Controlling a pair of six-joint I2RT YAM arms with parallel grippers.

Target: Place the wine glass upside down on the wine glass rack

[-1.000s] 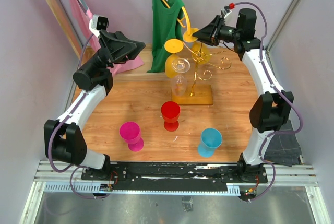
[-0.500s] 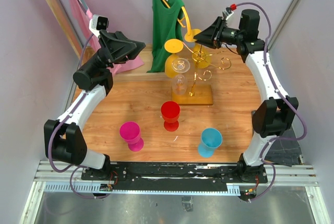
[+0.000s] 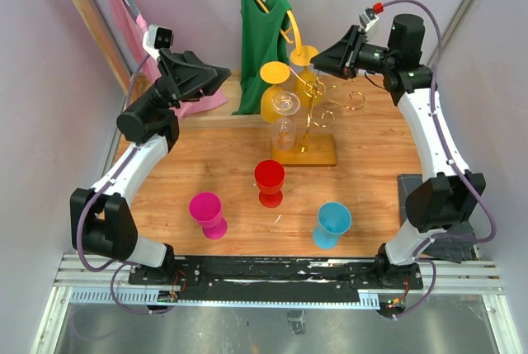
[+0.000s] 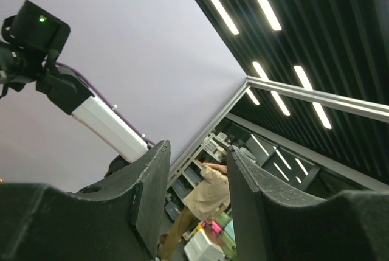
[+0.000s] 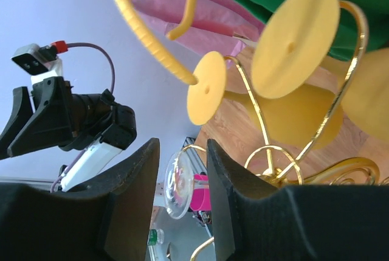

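Here the left tool (image 3: 221, 77) and right tool (image 3: 316, 60) both gape empty, the right near the wine glass rack (image 3: 318, 154).

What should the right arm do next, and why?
Probably draw the right gripper straight back until it is clear of the rack. Its jaws stand open and empty, a yellow glass hangs upside down on the rack right beside them, and the blue glass waits upright on the table.

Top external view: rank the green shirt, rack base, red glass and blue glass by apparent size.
1. Green shirt
2. Rack base
3. Red glass and blue glass: these look alike, so they are not ranked against each other.
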